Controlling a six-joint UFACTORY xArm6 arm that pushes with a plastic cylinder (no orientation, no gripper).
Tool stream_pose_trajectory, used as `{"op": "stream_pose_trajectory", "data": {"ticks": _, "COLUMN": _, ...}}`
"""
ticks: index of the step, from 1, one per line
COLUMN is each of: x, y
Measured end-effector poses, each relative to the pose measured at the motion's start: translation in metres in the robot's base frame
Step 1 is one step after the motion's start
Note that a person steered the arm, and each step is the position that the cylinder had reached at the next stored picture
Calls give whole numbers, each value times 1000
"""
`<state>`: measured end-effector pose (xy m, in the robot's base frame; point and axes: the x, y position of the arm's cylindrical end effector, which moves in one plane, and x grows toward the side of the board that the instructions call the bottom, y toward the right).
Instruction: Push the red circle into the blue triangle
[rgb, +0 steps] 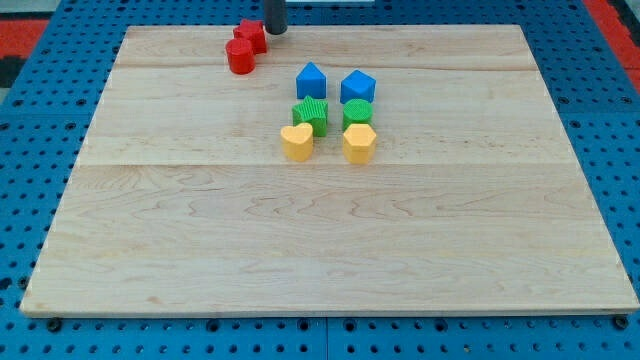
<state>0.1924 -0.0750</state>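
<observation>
The red circle sits near the view's top left of the wooden board, touching a second red block just above and to its right. The blue triangle lies right of and slightly below the red circle, with a gap of bare board between them. My tip is at the view's top, just right of the second red block, close to it or touching it, and up and to the right of the red circle.
A blue pentagon-like block sits right of the blue triangle. Below them are a green ribbed block, a green block, a yellow heart and a yellow hexagon. Blue pegboard surrounds the board.
</observation>
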Motion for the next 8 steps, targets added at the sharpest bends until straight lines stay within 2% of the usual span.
{"op": "stream_pose_trajectory", "data": {"ticks": 3, "x": 4, "y": -138}}
{"op": "stream_pose_trajectory", "data": {"ticks": 4, "x": 44, "y": -86}}
{"op": "stream_pose_trajectory", "data": {"ticks": 5, "x": 66, "y": 5}}
{"op": "stream_pose_trajectory", "data": {"ticks": 6, "x": 67, "y": 36}}
{"op": "stream_pose_trajectory", "data": {"ticks": 7, "x": 65, "y": 12}}
{"op": "stream_pose_trajectory", "data": {"ticks": 8, "x": 106, "y": 7}}
